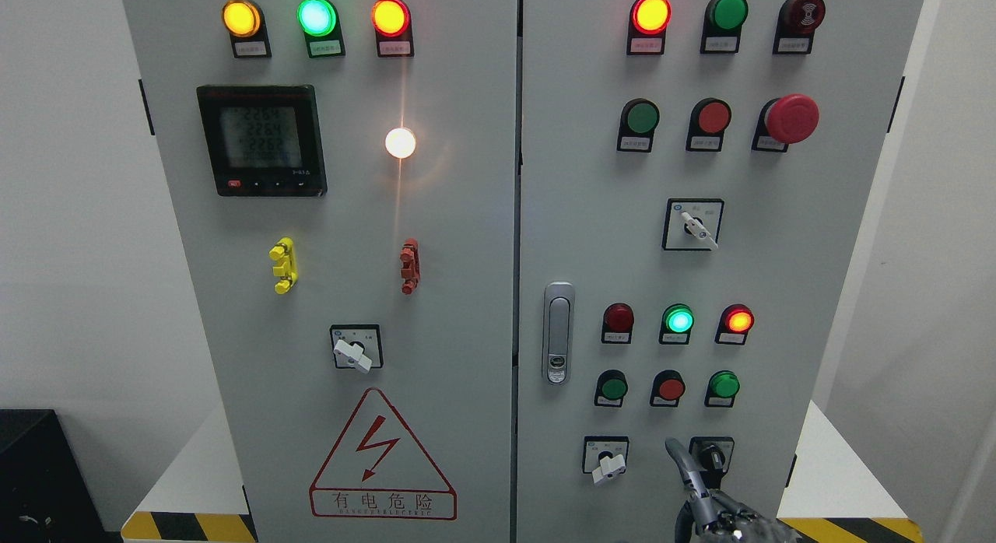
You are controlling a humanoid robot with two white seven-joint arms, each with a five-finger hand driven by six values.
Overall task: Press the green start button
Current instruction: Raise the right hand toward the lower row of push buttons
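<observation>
**mech_dan:** Down at the bottom edge, right of middle, one finger point(678, 459) of the right hand point(720, 512) sticks up straight while the rest look curled under, holding nothing. Its tip sits just left of the small black selector knob point(710, 454) on the grey cabinet door point(576, 216), and I can't tell whether it touches the panel.

**panel_pete:** So which green button? I count several.

**mech_dan:** Can't read the labels. Nearest candidates are the two green pushbuttons in the row right above the hand, one at the left point(613, 388) and one at the right point(724, 384). There's also a green button higher up point(643, 117).

**panel_pete:** Looks like the approach step then, nothing pressed yet.

**mech_dan:** Agreed. Next it needs to lift that fingertip, centre it on the chosen cap, push straight in, and stay clear of the red button point(670, 388) between them
</observation>
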